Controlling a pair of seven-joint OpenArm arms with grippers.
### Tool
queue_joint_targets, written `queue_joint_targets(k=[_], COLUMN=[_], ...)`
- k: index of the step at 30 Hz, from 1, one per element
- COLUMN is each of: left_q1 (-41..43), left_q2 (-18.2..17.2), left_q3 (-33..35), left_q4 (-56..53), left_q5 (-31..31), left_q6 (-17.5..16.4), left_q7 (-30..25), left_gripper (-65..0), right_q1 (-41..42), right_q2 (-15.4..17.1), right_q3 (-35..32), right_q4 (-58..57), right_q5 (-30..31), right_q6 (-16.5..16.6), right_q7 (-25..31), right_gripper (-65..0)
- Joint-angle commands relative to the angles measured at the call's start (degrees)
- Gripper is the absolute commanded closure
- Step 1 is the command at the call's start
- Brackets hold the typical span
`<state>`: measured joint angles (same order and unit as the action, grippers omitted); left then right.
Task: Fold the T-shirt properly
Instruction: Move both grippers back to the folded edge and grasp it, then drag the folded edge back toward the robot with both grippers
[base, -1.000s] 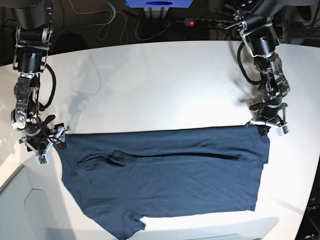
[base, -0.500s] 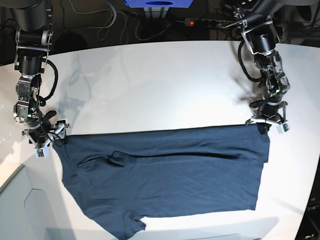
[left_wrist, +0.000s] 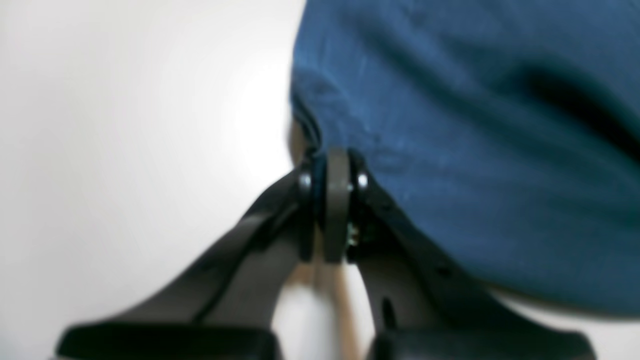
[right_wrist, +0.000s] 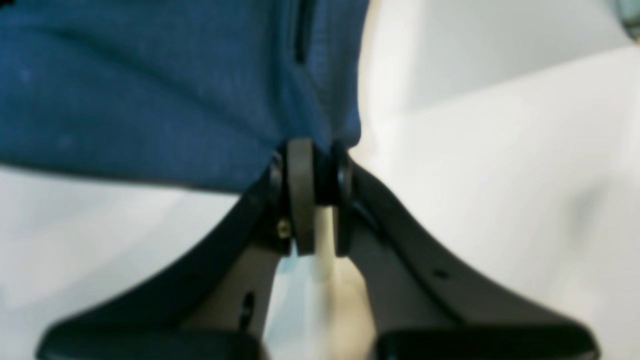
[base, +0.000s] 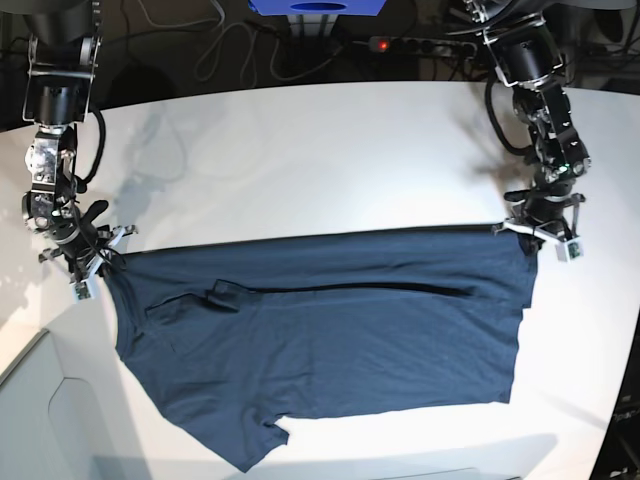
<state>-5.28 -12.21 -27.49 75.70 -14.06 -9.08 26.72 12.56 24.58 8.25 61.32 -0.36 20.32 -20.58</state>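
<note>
both corners pinched – lift even and carry the edge over

the t-shirt (base: 330, 350) lies spread on the white counter (base: 300, 160), lengthwise left to right, w/ one long fold already visible running across its middle. its far edge stretches between your two arms.

left pincer (base: 545, 238), at the scene's right, is clamped tight on the far right corner of the cloth; the wrist view shows the jaws closed w/ blue fabric (left_wrist: 450, 125) caught between them. right pincer (base: 88, 262), at the scene's left, is also closed on the far left corner, cloth (right_wrist: 150, 90) gripped at the tips in its wrist view. both grips look like they're at the very edge, so not much fabric is inside either one.

for this step, as i judge it: you're set to lift that far edge and bring it toward the near side. raise both arms together, same height, same pace. keep the edge taut between them but don't pull apart hard, since a thin pinch could slip. carry over far enough that the far edge lands on or near the near hem, then lower flat before letting go. watch the sleeve sticking out at the near left; it may bunch under the fold.

labels/writing: none readable. no brand or print shows on the shirt in any view, and both wrist views are too blurred for fine detail anyway.
</note>
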Motion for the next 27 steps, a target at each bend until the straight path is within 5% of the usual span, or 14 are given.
queue_joint_targets(k=[1,13,27], left_q1=[-1.6,-10.7,0.8], left_q2=[-1.0,-2.9,-1.1], left_q3=[-0.2,-0.1,-0.9], left_q4=[3.9,10.1,10.8], left_q5=[-0.6,-0.1,-0.6], left_q6=[0.1,0.1,-0.2], left_q7=[-1.9,6.8,6.5], left_gripper=[0.0,0.0,0.0], right_q1=[2.0,11.5,-3.7], right_q2=[1.2,1.0,1.1], right_q3=[0.5,4.4,5.9], right_q4=[3.7,15.2,20.1], right_q5=[0.8,0.8,0.7], right_q6=[0.0,0.0,0.0], right_q7=[1.2,-15.0,-15.6], right_gripper=[-0.1,-0.1,-0.1])
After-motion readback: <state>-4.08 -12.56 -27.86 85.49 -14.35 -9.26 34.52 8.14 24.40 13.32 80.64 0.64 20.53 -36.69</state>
